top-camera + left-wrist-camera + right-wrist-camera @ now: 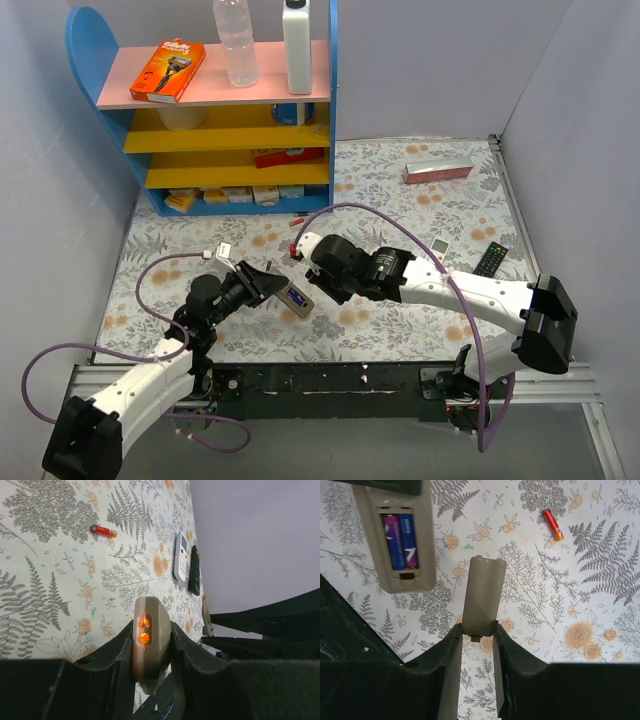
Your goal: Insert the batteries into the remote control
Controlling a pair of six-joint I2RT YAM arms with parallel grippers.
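My left gripper (150, 638) is clamped on the pale beige, squared-off plastic remote control (395, 535), gripping its front and back faces near one end and holding it above the floral tablecloth (600, 580) with its back turned up. In the right wrist view the compartment is open, and two blue-purple cylindrical batteries (400, 540) lie side by side inside it. A third, small red battery (553, 524) lies loose on the cloth, well apart from both arms.

My right gripper (477, 629) is closed on the thin beige plastic battery cover (482, 585). It pinches the cover's edges at the near end, and the rest of the cover sticks out ahead of the fingers.

I judge the remote to be light, rigid and fairly slick. Because the grip is at one end, any push on the far part will tend to lever it in the jaws, so I would keep closing forces low and along its length. The cover looks stiff but thin (probably with a fragile latch tab), so I think an edge grip like this one is right, sliding it in flat rather than pressing. The loose cell would roll, so I would pinch it across its middle.
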